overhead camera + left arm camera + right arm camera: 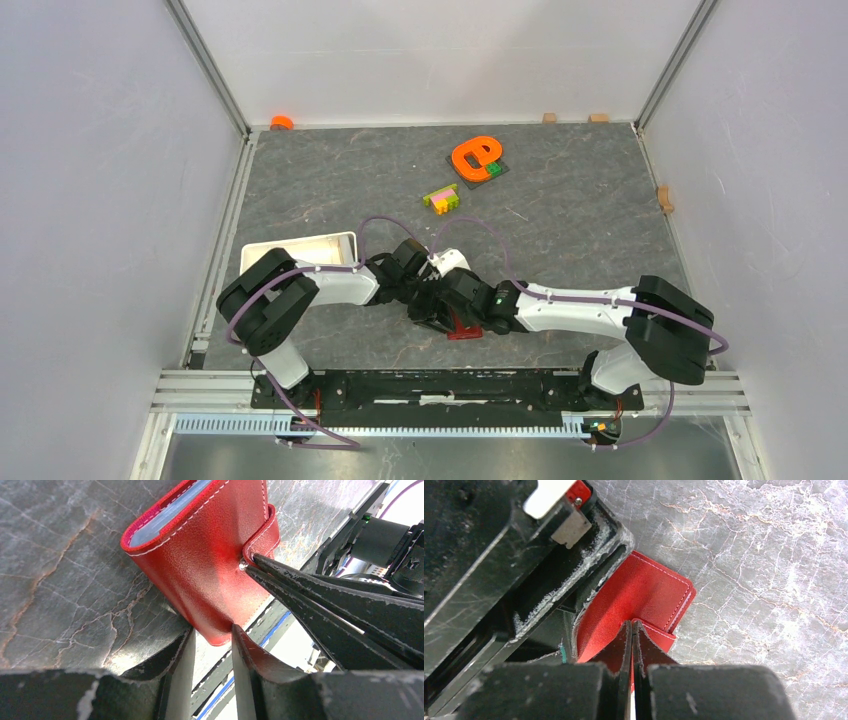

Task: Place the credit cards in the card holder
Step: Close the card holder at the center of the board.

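The dark red card holder is folded shut near the table's front edge and also shows in the top view and the right wrist view. A pale blue-grey edge shows inside its fold; no loose credit cards are in view. My left gripper is part open around the holder's lower corner, one finger on each side. My right gripper is shut, and its fingertips rest against the end of the snap tab beside the metal stud.
A white tray stands behind the left arm. An orange e-shaped toy and a small stack of coloured blocks lie at the back. The metal rail runs just in front of the holder.
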